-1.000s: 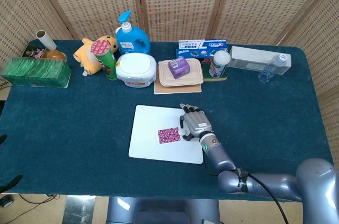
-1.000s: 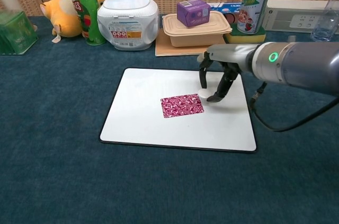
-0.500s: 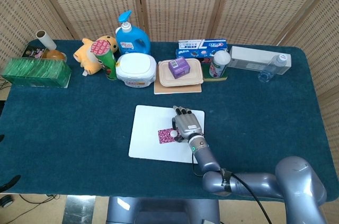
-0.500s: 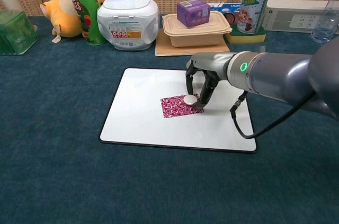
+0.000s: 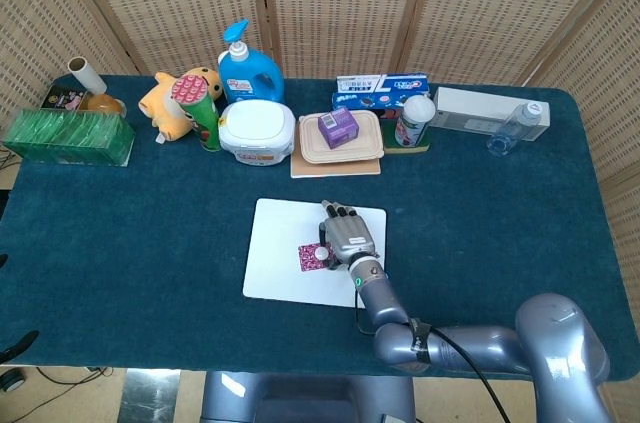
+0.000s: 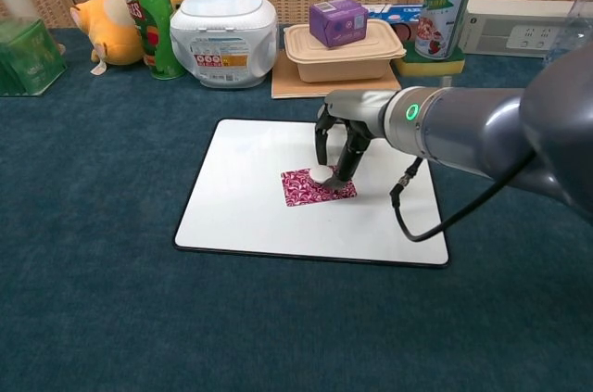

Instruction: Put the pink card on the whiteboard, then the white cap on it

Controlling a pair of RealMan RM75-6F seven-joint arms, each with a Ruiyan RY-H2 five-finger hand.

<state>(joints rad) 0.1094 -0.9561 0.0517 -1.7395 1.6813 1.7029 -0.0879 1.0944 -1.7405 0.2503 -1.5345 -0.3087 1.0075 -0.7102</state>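
The whiteboard lies flat on the blue cloth in the middle of the table, also seen from the head view. On its centre lies the pink patterned card. My right hand reaches down over the card's right half and pinches the small white cap between its fingertips. The cap is at the card's upper right part; I cannot tell whether it touches the card. My left hand shows only at the far left edge of the head view.
Along the table's back stand a green tube can, a white tub, a beige lunch box with a purple carton on top, and a printed can. A green box sits far left.
My right hand has moved left across the whiteboard with the white cap, from just right of the pink card to over the card itself.
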